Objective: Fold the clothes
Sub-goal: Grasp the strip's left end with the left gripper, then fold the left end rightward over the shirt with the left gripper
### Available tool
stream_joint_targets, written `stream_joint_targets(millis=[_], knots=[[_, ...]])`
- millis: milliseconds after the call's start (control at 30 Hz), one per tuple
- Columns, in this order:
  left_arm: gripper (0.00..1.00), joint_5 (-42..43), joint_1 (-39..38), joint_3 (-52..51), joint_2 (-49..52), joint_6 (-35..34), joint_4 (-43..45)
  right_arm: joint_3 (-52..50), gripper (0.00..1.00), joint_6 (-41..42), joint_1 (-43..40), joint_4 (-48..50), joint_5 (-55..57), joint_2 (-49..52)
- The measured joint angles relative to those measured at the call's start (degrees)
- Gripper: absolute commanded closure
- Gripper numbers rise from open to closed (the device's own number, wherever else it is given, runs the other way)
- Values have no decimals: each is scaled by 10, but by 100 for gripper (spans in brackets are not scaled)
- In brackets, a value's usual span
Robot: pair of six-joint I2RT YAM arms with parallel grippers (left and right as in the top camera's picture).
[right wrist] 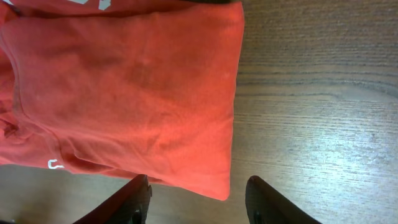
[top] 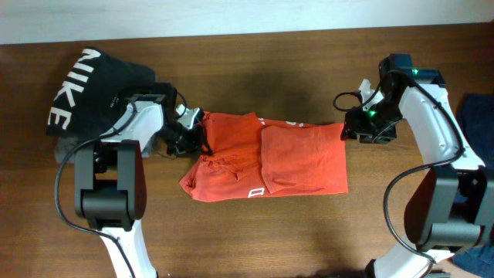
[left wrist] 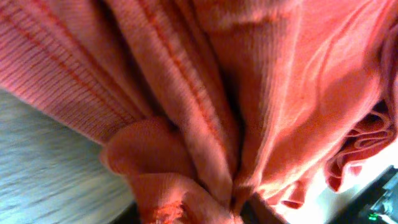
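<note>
– Red-orange T-shirt (top: 270, 154), where?
– Partly folded, mid wooden table (top: 309, 62). Its bunched left edge meets the left gripper (top: 185, 137), fingers hidden, can't tell. Over right edge, right gripper (right wrist: 198, 190), fingers apart.

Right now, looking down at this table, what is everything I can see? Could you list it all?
T-shirt: one, red-orange with white print, partly folded, middle of the table.
Black garment: one, black with white NIKE letters, far left.
Grey cloth: one, grey, at the black garment's near edge.
Blue cloth: one, blue, right edge, mostly out of view.
Table: one, brown wood, under everything.
Left gripper: one, black on a white arm, at the T-shirt's left edge, fabric bunched against it.
Right gripper: one, black on a white arm, open, by the T-shirt's far right corner.
</note>
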Motion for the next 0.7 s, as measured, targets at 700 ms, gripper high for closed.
stream_joint_targets(millis=[700], knots=[[99, -128, -18, 323, -15, 8, -290, 1, 47, 0, 0, -3, 0, 0]])
